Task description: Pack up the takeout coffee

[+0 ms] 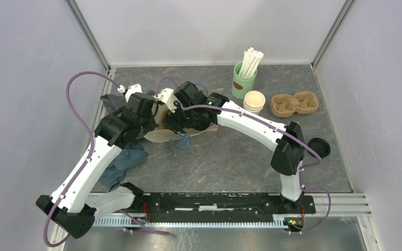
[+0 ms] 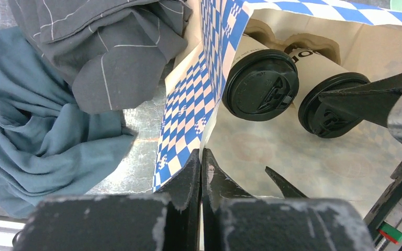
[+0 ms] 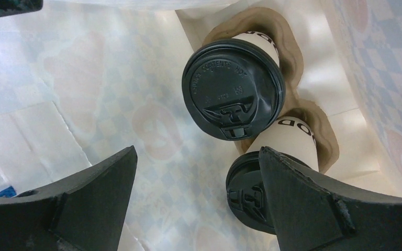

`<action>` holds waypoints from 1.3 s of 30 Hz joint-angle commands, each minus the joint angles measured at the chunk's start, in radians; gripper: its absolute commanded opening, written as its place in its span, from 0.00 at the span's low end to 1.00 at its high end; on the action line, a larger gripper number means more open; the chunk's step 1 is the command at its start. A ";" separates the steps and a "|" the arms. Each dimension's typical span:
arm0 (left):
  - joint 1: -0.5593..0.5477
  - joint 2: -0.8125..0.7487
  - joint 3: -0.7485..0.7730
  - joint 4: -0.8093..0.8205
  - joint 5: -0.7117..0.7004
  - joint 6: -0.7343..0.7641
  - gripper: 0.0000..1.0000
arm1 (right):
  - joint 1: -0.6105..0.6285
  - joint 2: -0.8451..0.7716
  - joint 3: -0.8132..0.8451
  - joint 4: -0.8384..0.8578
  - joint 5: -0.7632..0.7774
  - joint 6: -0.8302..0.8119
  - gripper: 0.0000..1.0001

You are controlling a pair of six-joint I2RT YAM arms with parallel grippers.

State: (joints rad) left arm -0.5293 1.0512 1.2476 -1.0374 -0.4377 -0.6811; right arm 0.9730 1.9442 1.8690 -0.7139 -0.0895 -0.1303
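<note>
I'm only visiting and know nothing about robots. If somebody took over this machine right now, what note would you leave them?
Left gripper: shut at the mouth edge of the paper bag.
Right gripper: open, reaching inside the bag beside the lidded cups.
Both cups sit in a pulp carrier inside the bag, which stands upright.
Done: coffee is in the bag.
Left: probably back the right arm out.

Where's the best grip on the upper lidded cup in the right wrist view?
Probably across the rim of its black lid, coming straight in through the bag mouth. The cup stands upright, lid facing the opening, its body sunk in the pulp carrier, so little wall is exposed.
</note>
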 commanded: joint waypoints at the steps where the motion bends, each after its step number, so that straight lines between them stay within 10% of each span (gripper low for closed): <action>1: 0.005 -0.016 0.013 0.020 0.031 -0.009 0.02 | 0.000 -0.064 -0.003 0.005 -0.021 0.027 0.94; 39: 0.004 -0.004 0.099 -0.016 0.464 -0.193 0.05 | -0.002 -0.298 0.085 -0.144 0.083 0.247 0.92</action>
State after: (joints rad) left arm -0.5278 1.0317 1.2911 -1.0515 -0.0334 -0.8192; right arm 0.9730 1.7039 1.8900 -0.8711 -0.0330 0.0830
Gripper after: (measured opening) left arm 0.049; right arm 0.923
